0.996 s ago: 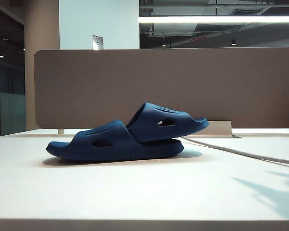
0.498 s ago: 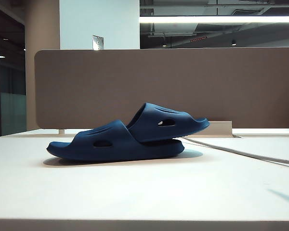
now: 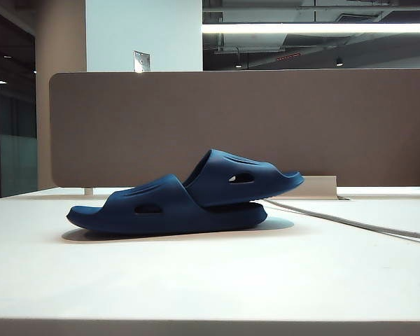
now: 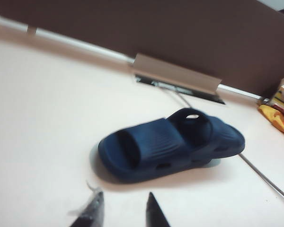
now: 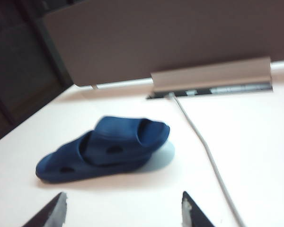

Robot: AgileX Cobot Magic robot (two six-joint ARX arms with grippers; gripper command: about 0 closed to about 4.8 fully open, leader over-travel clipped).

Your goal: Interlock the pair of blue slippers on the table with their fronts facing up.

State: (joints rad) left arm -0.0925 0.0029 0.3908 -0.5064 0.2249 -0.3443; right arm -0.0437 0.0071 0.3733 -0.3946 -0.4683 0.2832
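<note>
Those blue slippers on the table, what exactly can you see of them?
The pair of blue slippers is two matching dark navy slides that look like moulded foam, each with a wide arched strap, oval side holes and a thick sole. They are interlocked: one lies flat on the cream table, and the other is tucked through its strap, its free end raised clear of the surface. Both face up, casting a soft shadow. Neither gripper touches them; a grey cable runs behind.

The exterior view sits low at table (image 3: 196, 287) level, facing the brown divider (image 3: 266, 126). Both wrist views look down from nearer, sharing the slippers (image 4: 170, 149).
</note>
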